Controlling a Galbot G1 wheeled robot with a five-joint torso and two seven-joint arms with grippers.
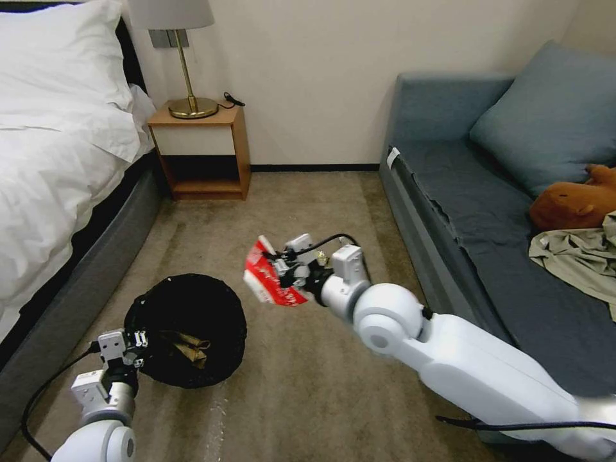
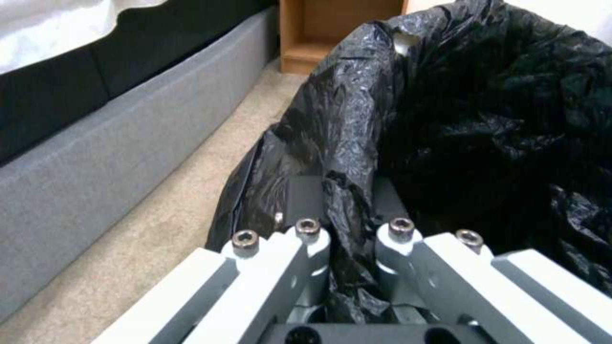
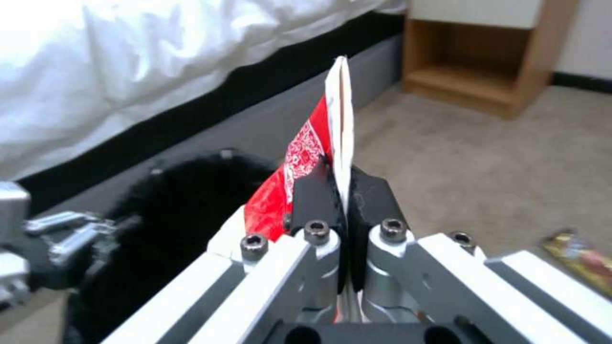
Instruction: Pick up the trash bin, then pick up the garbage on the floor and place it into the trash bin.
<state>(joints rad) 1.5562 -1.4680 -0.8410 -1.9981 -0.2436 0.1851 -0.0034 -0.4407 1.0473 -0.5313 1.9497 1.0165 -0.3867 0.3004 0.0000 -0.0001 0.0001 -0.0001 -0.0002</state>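
The trash bin [image 1: 192,314], lined with a crinkled black bag [image 2: 485,124], is at the lower left of the head view. My left gripper [image 1: 142,338] is shut on its left rim, with bag plastic pinched between the fingers [image 2: 300,200]. A crumpled brown paper bag [image 1: 187,348] lies inside. My right gripper [image 1: 283,268] is shut on a red-and-white snack packet [image 1: 266,283], held in the air just right of the bin's opening. In the right wrist view the packet [image 3: 306,143] stands upright between the pads [image 3: 370,200], with the bin [image 3: 172,210] beyond. A gold bar wrapper [image 3: 577,258] lies on the carpet.
A bed [image 1: 58,167] with a grey base runs along the left. A wooden nightstand [image 1: 202,151] with a lamp stands at the back wall. A blue sofa [image 1: 487,212] on the right holds a cushion, a brown plush toy [image 1: 571,202] and beige clothing [image 1: 577,256].
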